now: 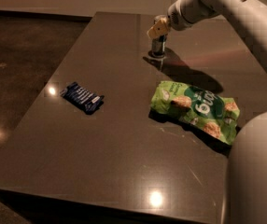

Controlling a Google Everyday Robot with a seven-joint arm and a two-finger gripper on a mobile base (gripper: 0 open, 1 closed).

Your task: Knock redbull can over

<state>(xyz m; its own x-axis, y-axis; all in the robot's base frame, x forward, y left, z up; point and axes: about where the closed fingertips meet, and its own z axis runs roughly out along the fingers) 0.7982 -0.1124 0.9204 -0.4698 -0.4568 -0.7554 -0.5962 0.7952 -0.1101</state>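
Redbull can (158,47), slim silver-blue metal, stands upright just below the gripper (158,28) on the dark table (115,69), long axis vertical. Whether the gripper holds it cannot be told. Nearer than the gripper lies a crinkled green snack bag (194,108); a flat dark blue wrapper (82,97) lies well apart, leftward.

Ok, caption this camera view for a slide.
Pincer at top of the upright can; bag and wrapper lie nearer on the table.

No readable text: white lettering on the green bag (194,110) illegible; tool (158,29) at the redbull can (158,46) top
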